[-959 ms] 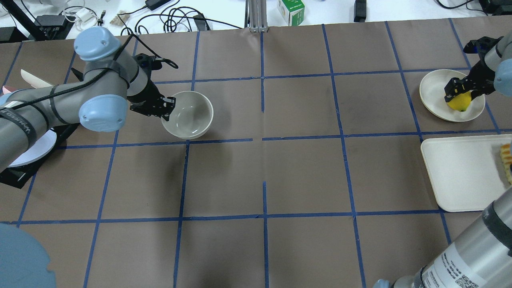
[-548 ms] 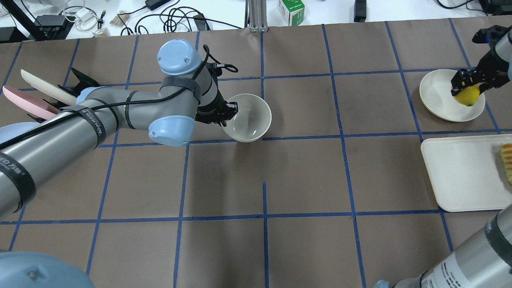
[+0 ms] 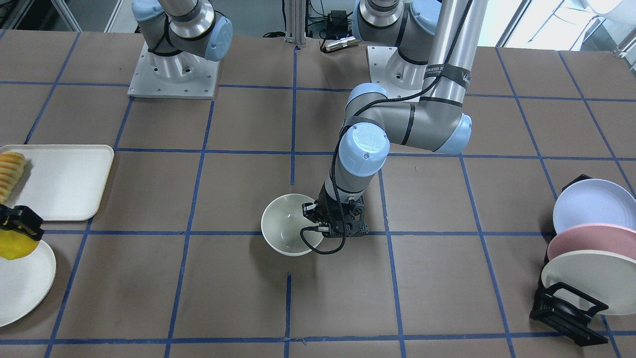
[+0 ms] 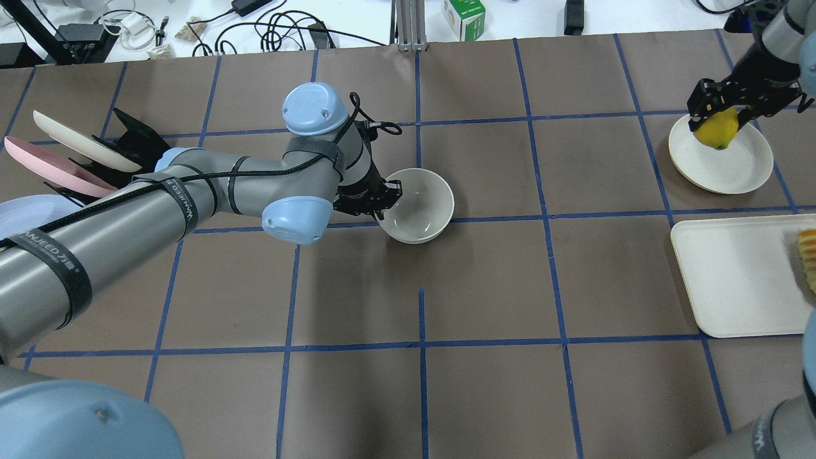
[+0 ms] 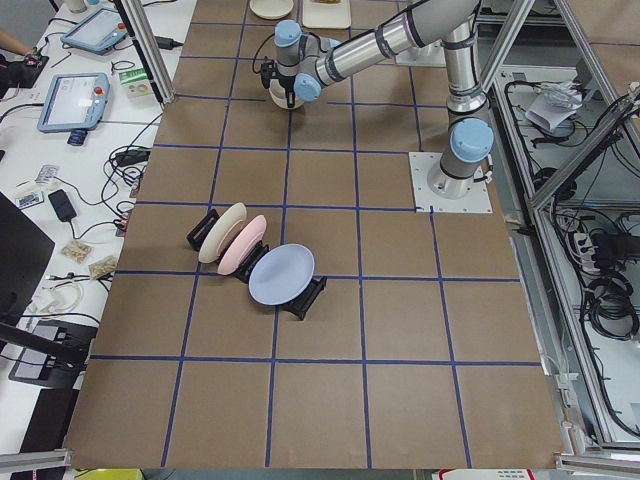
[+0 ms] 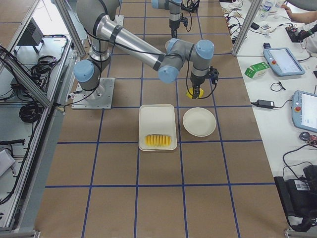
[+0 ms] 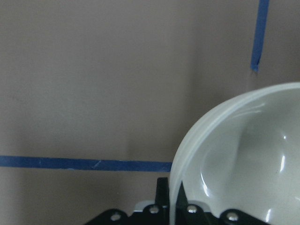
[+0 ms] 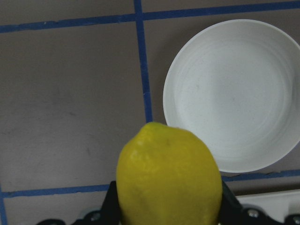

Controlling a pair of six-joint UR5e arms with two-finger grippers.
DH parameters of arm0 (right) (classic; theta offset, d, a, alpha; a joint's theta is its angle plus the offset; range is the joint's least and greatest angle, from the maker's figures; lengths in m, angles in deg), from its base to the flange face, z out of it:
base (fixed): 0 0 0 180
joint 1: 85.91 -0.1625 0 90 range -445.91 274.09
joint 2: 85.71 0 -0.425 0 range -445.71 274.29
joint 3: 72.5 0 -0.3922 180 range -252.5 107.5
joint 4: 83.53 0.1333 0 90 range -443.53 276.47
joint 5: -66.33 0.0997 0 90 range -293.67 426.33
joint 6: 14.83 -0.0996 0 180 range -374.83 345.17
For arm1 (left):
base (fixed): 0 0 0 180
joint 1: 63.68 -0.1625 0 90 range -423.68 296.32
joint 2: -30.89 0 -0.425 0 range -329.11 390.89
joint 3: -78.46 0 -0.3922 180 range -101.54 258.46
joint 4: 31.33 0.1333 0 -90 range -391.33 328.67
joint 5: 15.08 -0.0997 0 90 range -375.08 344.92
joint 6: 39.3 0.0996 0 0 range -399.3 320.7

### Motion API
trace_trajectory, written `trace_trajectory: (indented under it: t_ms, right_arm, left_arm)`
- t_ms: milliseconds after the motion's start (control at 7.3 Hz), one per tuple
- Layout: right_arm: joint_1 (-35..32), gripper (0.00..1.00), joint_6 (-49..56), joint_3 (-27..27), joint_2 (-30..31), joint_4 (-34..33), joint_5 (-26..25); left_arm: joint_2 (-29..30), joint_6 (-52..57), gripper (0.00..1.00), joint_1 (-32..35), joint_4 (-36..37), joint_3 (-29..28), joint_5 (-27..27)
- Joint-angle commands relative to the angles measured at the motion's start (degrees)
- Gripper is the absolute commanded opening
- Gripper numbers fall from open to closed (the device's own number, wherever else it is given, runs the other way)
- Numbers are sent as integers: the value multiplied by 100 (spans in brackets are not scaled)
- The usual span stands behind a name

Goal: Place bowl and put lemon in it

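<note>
Since half a second before, the left gripper (image 4: 381, 199) had carried the deep, glossy cream-white round bowl (image 4: 426, 209) further toward the middle of the brown, blue-taped table (image 4: 484, 287). The right gripper (image 4: 714, 121) had lifted the small, bright yellow oval lemon (image 4: 713, 132) clear of the flat cream-white round plate (image 4: 733, 172). The left fingers pinched the upright bowl's rim, one inside the wall and one outside, while the right fingers were closed on the lemon's sides near the plate's edge.

Plate (image 4: 728, 171), tray (image 4: 733, 274), sliced pieces (image 4: 808, 258), rack (image 4: 141, 139).
</note>
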Motion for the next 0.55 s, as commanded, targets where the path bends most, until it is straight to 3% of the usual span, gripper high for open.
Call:
trace_trajectory:
  t_ms: [0,137,411]
  right_arm:
    - [-733,0,-1117,9,376,374,32]
    - [-1110,0,-1428,9,447,480,-3]
    - [-1875,0,-2140,0,483,490,-21]
  left_arm:
    - [-90,67,100,-23,-32,-84,-33]
    - [-291,67,100,-93,-380,-216,-59]
    - [-888,651,100,-129,-1783,-873,-305]
